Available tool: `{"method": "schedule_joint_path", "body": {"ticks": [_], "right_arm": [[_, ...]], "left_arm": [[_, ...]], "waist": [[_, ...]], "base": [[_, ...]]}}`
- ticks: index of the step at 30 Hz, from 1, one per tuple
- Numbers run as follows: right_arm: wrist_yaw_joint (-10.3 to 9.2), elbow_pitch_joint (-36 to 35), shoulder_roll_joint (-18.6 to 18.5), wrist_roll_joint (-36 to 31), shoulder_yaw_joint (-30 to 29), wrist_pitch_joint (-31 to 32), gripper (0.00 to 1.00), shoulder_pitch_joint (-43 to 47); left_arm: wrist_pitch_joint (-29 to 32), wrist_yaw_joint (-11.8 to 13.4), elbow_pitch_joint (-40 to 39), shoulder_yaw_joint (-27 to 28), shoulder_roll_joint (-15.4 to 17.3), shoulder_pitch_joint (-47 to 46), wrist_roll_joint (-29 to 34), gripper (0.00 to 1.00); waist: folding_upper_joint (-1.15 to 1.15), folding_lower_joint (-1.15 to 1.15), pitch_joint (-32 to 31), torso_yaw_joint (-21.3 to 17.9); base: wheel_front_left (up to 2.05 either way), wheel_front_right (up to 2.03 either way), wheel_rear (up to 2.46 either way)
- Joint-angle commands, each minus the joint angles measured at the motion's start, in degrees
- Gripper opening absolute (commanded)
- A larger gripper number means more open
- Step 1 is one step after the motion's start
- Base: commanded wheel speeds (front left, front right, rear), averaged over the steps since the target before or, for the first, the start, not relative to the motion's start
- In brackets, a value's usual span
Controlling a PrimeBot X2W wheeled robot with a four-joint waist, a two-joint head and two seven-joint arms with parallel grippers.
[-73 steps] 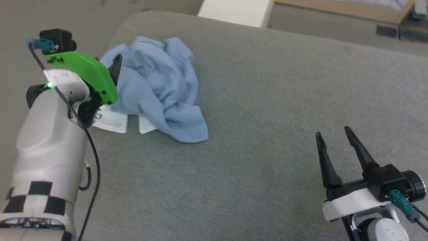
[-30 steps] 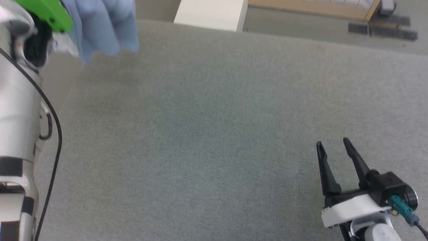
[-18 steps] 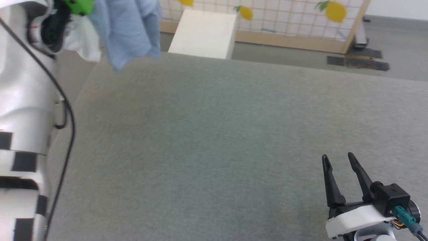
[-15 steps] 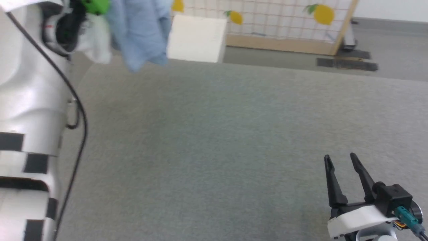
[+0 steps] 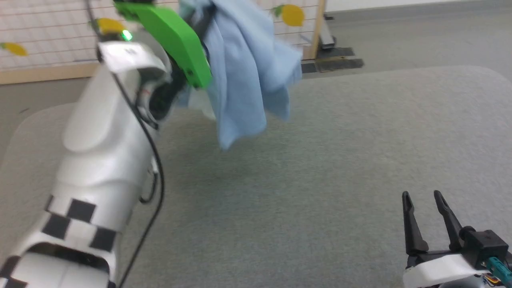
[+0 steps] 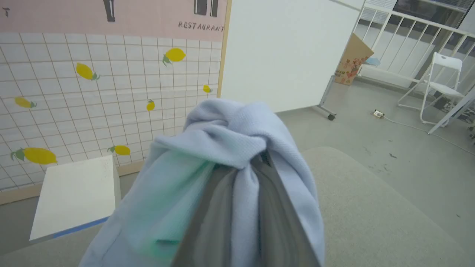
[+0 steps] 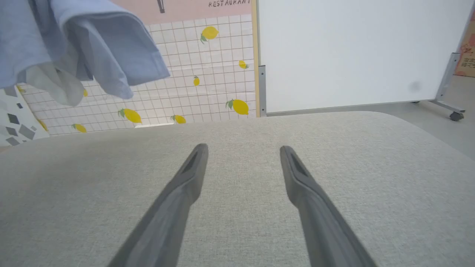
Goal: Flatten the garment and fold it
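The light blue garment (image 5: 244, 76) hangs bunched in the air above the grey table (image 5: 320, 168), clear of its surface, with a bit of white fabric (image 5: 198, 105) showing behind it. My left gripper (image 5: 202, 18) is raised high at the upper left and is shut on the garment's top; in the left wrist view the cloth (image 6: 230, 148) wraps over the fingers (image 6: 222, 222). In the right wrist view the garment (image 7: 85, 48) dangles at the upper left. My right gripper (image 5: 422, 196) stands open and empty near the table's lower right corner, far from the cloth.
A lemon-patterned tiled partition (image 6: 74, 92) and a white board (image 7: 352, 52) stand beyond the table. A white box (image 6: 74, 193) sits by the table's far side. A white folding chair (image 6: 441, 89) stands further off on the floor.
My left gripper has lifted the garment off the table and carried it up and toward the middle. The camera has tilted and turned. The right gripper has stayed open.
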Motion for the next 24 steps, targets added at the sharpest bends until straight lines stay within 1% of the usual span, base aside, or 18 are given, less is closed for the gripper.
{"method": "schedule_joint_path", "body": {"ticks": [1, 5, 8, 12, 16, 18, 19, 20, 24], "right_arm": [[-0.09, -0.5, 0.0, 0.4, -0.2, -0.3, 1.00, 0.8], [-0.09, -1.0, 0.0, 0.6, -0.9, -0.3, 1.00, 1.3], [-0.09, -1.6, 0.0, 0.8, -1.5, -0.3, 1.00, 1.3], [-0.09, -1.9, 0.0, 0.9, -1.6, -0.3, 1.00, 0.8], [-0.09, -2.0, 0.0, 1.1, -1.1, -0.3, 1.00, 0.2], [-0.09, -1.8, 0.0, 1.5, -1.2, -0.3, 1.00, 0.0], [-0.09, -1.7, 0.0, 1.6, -1.4, -0.3, 1.00, -0.1], [-0.09, -1.6, 0.0, 1.8, -1.3, -0.3, 1.00, -0.1], [-0.09, -0.9, 0.0, 1.9, -1.2, -0.3, 1.00, -0.1]], "left_arm": [[1.0, 0.3, 0.3, -0.8, -0.5, 2.4, 0.3, 0.00], [5.6, 1.0, 2.5, -5.0, -1.1, 7.9, 1.3, 0.00], [9.1, 1.0, 4.6, -8.3, -1.9, 12.4, 1.5, 0.00], [14.2, 0.8, 7.7, -12.8, -2.1, 18.0, 2.2, 0.00], [18.0, 0.8, 9.9, -15.0, -2.3, 21.9, 1.7, 0.00], [18.8, 0.9, 9.9, -15.1, -2.7, 22.9, 0.9, 0.00], [18.5, 1.1, 9.6, -14.8, -2.9, 23.0, 0.6, 0.17], [18.4, 1.3, 9.3, -14.4, -3.0, 22.9, 0.3, 1.00], [16.6, 2.1, 6.4, -10.9, -3.3, 21.5, -2.6, 1.00]], "waist": [[0.24, 0.00, 1.3, -5.2], [0.24, 0.00, 2.5, -6.0], [0.24, 0.00, 3.6, -5.9], [0.24, 0.00, 4.5, -5.6], [0.24, 0.00, 5.0, -5.0], [0.24, 0.00, 5.1, -4.4], [0.24, 0.00, 5.1, -4.0], [0.24, 0.00, 5.1, -3.6], [0.24, 0.00, 4.0, -2.1]], "base": [[0.00, 0.00, 0.00], [0.00, 0.00, 0.00], [0.00, 0.00, 0.00], [0.00, 0.00, 0.00], [0.00, 0.00, 0.00], [0.00, 0.00, 0.00], [0.00, 0.00, 0.00], [0.00, 0.00, 0.00], [0.00, 0.00, 0.00]]}}
